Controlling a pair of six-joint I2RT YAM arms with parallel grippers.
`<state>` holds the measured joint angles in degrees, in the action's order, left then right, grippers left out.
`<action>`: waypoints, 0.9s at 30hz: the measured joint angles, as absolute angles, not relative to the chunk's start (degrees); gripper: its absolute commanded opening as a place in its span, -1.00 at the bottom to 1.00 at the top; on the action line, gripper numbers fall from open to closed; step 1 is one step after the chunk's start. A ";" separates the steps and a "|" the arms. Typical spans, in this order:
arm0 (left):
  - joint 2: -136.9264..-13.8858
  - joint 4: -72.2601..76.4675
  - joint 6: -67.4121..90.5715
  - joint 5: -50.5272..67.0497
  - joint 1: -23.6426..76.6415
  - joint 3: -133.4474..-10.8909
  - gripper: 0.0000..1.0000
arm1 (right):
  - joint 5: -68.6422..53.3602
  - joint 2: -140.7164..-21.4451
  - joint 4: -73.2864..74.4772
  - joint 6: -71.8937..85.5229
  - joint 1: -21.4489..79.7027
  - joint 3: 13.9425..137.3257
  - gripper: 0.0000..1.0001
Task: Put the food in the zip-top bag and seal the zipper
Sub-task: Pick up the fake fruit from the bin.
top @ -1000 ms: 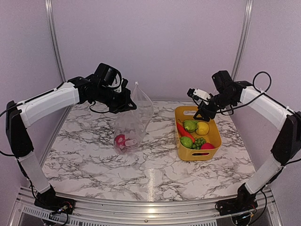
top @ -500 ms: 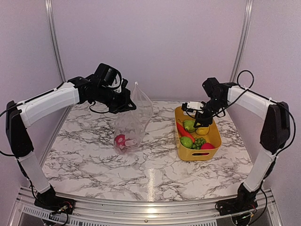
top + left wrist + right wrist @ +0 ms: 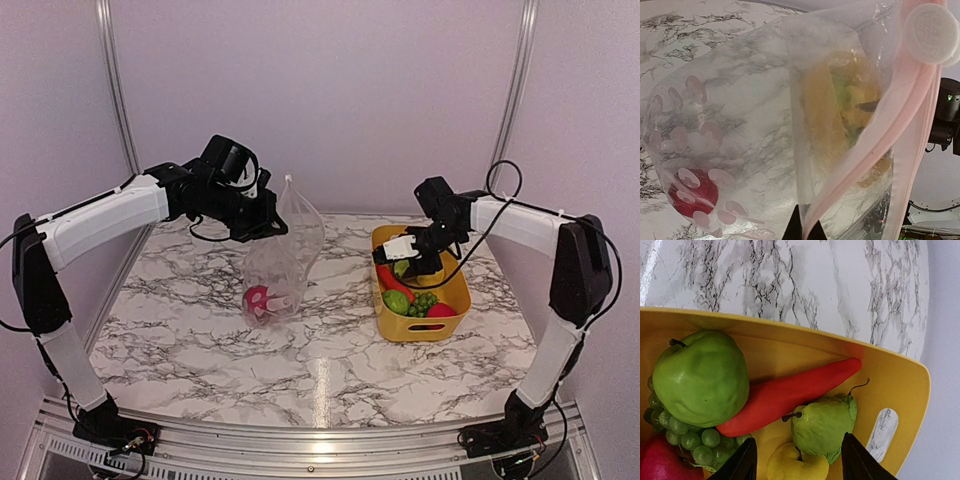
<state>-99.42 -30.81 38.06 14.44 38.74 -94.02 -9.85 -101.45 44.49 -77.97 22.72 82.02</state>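
The clear zip-top bag (image 3: 288, 255) hangs upright from my left gripper (image 3: 262, 228), which is shut on its mouth. In the left wrist view the fingertips (image 3: 805, 231) pinch the pale pink zipper strip (image 3: 890, 135), and a red fruit (image 3: 690, 192) lies at the bag's bottom. My right gripper (image 3: 410, 262) is open, low inside the yellow basket (image 3: 455, 290). In the right wrist view its jaws (image 3: 800, 467) straddle a small green fruit (image 3: 822, 427) and the yellow lemon (image 3: 797, 465). Beside them lie the red pepper (image 3: 790, 392), a green apple (image 3: 700, 377), grapes (image 3: 685, 437) and a red apple (image 3: 660, 460).
The basket stands at the right of the marble table (image 3: 320, 350), about a hand's width from the bag. Metal frame posts (image 3: 112, 80) rise at the back corners. A rail (image 3: 300, 440) runs along the near edge.
My right gripper has moved left and down from above the basket's far end into the basket, over the fruit. The left arm and the bag have not moved.
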 measured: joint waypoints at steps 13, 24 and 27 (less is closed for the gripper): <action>-99.15 -31.27 38.11 13.15 38.74 -93.12 -1.00 | -7.09 -105.78 35.11 -87.55 23.31 78.78 0.19; -98.10 -31.44 38.22 12.43 38.74 -91.85 -1.00 | -6.85 -107.15 29.39 -90.67 23.31 77.41 0.08; -98.04 -31.55 38.35 12.34 38.74 -91.72 -1.00 | -7.14 -107.15 27.94 -90.98 23.31 76.88 0.00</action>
